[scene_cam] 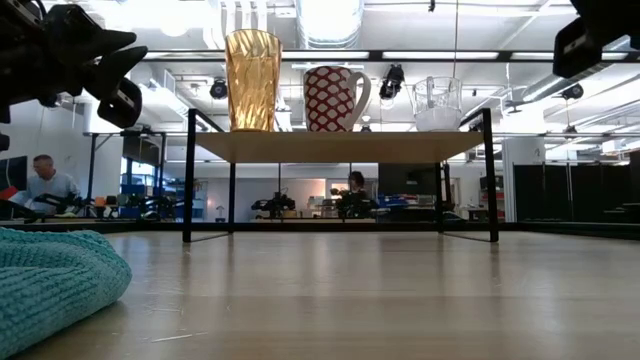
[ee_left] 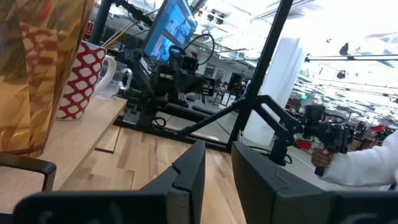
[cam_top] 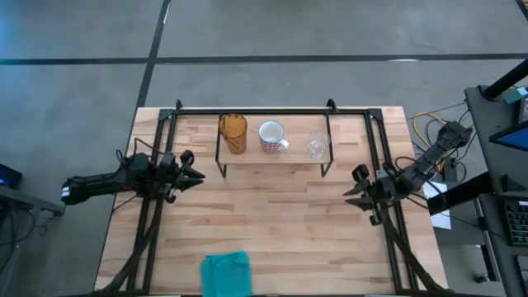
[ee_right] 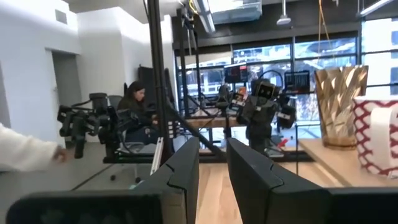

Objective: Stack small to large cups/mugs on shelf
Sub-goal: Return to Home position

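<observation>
A: What's closest in the level view?

B: A teal cloth [scene_cam: 50, 290], bunched at the desk's [cam_top: 272, 223] near edge, a little left of centre. Nothing lies on it.

A: And the cups?

B: All 3 stand upright on the shelf [cam_top: 272, 158], which sits at the far middle of the desk. From above, left to right, they are the amber tumbler [cam_top: 233, 132], the white mug [cam_top: 271, 134] (red pattern on its side, handle turned toward the glass), then the clear glass [cam_top: 317, 144]. They form a row, each apart from its neighbour.

A: Tallest to shortest, then?

B: Yes. In the level view the tumbler rises highest and the glass lowest.

A: Where are the 2 arms?

B: The left arm [cam_top: 124, 177] hangs over the desk's left side, pointing inward. Its tip is near the shelf's left legs but not touching them. The right arm [cam_top: 417, 169] mirrors it on the right side, also clear of the shelf.

A: The jaws?

B: The left arm's jaws are parted by a narrow gap and hold nothing. The right arm's jaws are the same, with a narrow gap and nothing between them.
</observation>
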Available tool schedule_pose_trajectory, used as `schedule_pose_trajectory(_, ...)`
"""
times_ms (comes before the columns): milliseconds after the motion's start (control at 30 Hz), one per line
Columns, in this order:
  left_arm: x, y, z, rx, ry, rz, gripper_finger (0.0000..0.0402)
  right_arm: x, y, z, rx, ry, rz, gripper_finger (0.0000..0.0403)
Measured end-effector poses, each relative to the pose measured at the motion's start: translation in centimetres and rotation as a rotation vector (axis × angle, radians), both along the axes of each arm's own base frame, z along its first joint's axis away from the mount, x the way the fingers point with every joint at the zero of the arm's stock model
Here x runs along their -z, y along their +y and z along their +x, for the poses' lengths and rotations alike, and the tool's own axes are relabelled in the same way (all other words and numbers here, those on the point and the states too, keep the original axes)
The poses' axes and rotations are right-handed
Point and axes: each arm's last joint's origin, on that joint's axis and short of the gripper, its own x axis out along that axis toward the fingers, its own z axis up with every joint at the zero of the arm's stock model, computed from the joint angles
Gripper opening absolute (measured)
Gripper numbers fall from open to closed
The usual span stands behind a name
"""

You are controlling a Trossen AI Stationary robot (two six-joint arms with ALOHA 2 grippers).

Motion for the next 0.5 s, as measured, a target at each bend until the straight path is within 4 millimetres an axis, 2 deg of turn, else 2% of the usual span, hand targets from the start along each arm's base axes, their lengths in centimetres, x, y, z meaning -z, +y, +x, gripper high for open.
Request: schedule_pose_trajectory(500,0.01,0.01,0.0,-0.001,0.0,0.0,0.0066,-0.56,-0.49,-0.54,0.033,-0.059,-0.044,0.0077)
